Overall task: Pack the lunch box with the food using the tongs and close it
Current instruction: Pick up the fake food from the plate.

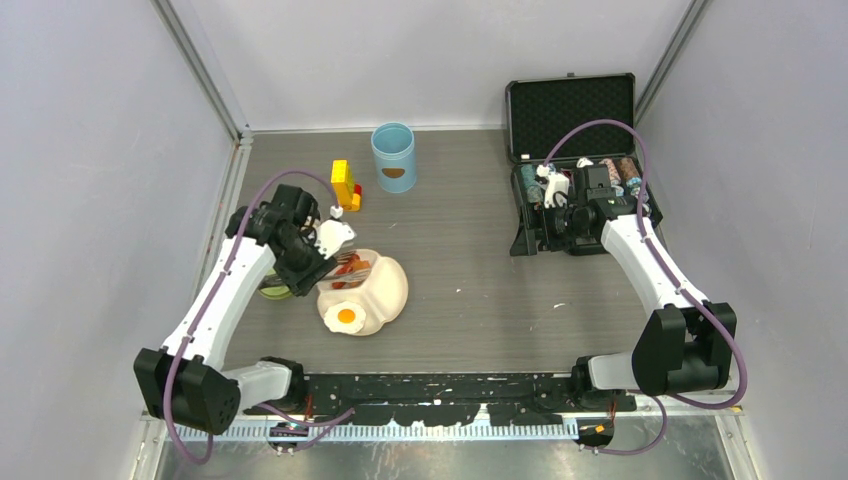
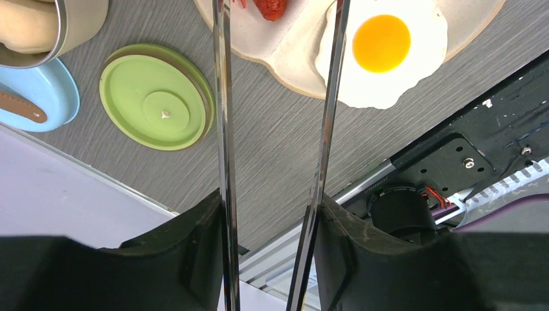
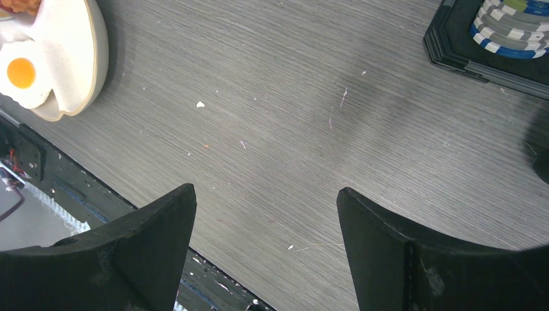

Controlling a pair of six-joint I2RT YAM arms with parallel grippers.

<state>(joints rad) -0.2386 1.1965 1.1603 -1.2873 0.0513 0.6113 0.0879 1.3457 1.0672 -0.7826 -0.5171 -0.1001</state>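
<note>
My left gripper (image 2: pixel 268 210) is shut on the silver tongs (image 2: pixel 220 123), one black finger pressed on the outside of each arm. The tongs' arms stand apart and reach over the cream plate (image 2: pixel 288 55), towards a red sausage (image 2: pixel 272 6) and the fried egg (image 2: pixel 382 42). Their tips are over the sausage compartment. The steel inner bowl (image 2: pixel 71 26) holds a beige bun (image 2: pixel 26 26), with its green lid (image 2: pixel 155 97) and the blue lid (image 2: pixel 32 97) flat on the table beside it. The light-blue canister (image 1: pixel 393 156) stands open at the back. My right gripper (image 3: pixel 265 194) is open and empty over bare table.
A black foam-lined case (image 1: pixel 575 150) lies open at the back right with poker chips (image 3: pixel 511 26) inside, and my right arm is beside it. Yellow and red blocks (image 1: pixel 345 185) stand left of the canister. The table's near edge and black rail (image 2: pixel 453 162) run below the plate.
</note>
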